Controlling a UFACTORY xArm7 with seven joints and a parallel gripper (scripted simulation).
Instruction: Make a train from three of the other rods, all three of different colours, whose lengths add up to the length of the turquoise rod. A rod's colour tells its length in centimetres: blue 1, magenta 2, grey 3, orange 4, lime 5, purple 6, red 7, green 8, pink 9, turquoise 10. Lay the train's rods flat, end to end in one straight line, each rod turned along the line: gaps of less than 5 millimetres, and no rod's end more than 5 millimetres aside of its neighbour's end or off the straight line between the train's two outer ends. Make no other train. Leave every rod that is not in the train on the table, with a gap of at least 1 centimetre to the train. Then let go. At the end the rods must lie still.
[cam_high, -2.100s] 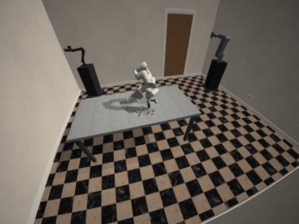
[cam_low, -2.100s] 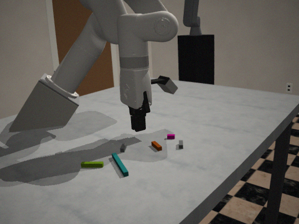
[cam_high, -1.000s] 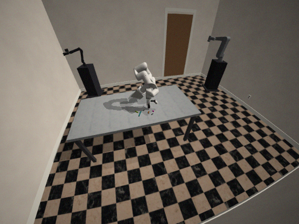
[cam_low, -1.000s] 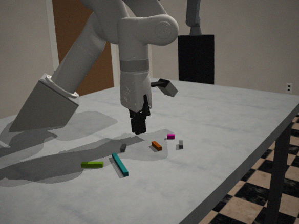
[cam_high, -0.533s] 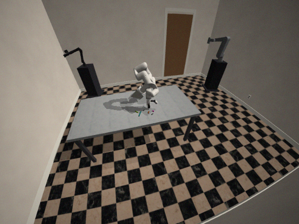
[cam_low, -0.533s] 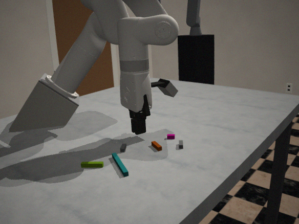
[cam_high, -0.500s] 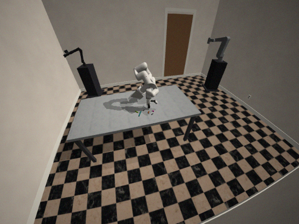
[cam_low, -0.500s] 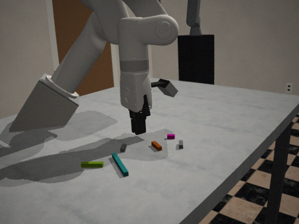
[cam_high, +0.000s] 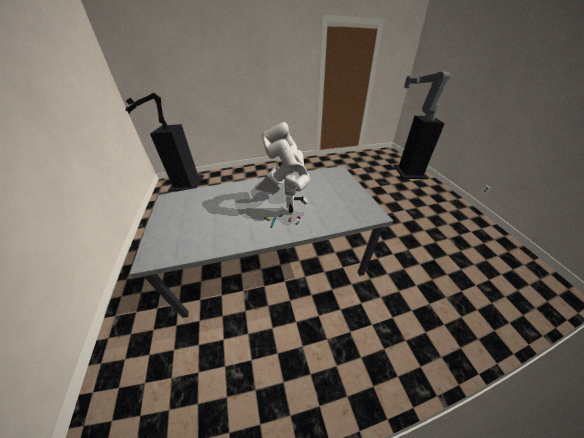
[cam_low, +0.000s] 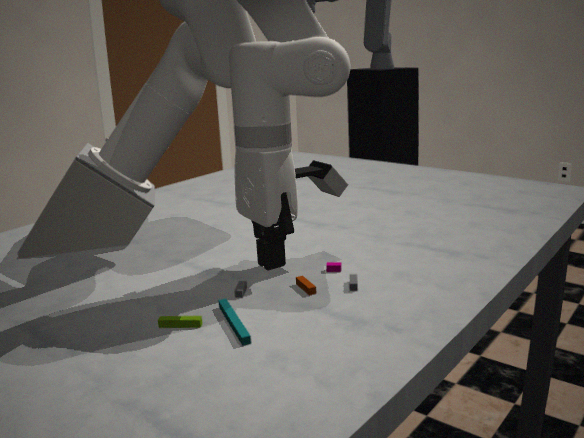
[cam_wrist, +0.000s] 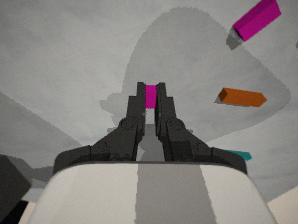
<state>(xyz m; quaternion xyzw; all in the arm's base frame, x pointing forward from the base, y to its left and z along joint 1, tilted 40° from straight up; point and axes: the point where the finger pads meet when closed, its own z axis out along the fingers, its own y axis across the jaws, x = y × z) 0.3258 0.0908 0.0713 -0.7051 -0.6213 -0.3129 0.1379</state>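
Observation:
My gripper (cam_low: 270, 264) (cam_high: 290, 207) (cam_wrist: 150, 94) is shut on a magenta rod (cam_wrist: 150, 96), seen between the fingertips in the wrist view and hidden in the top and exterior views. The fingertips hang low, close over the table (cam_low: 450, 235) (cam_high: 200, 235). The turquoise rod (cam_low: 234, 321) (cam_high: 272, 223) (cam_wrist: 240, 154) lies flat in front of the gripper, a lime rod (cam_low: 180, 321) to its left. A dark grey rod (cam_low: 241, 288) lies just left of the fingers. An orange rod (cam_low: 305, 285) (cam_wrist: 242, 97), a second magenta rod (cam_low: 333, 266) (cam_wrist: 256, 19) and a light grey rod (cam_low: 353, 282) lie to the right, all apart.
The arm's base and its shadow take up the table's back left. The table's edge runs along the right. Two black pedestals (cam_high: 174, 155) (cam_high: 420, 145) with camera arms stand on the floor beyond the table.

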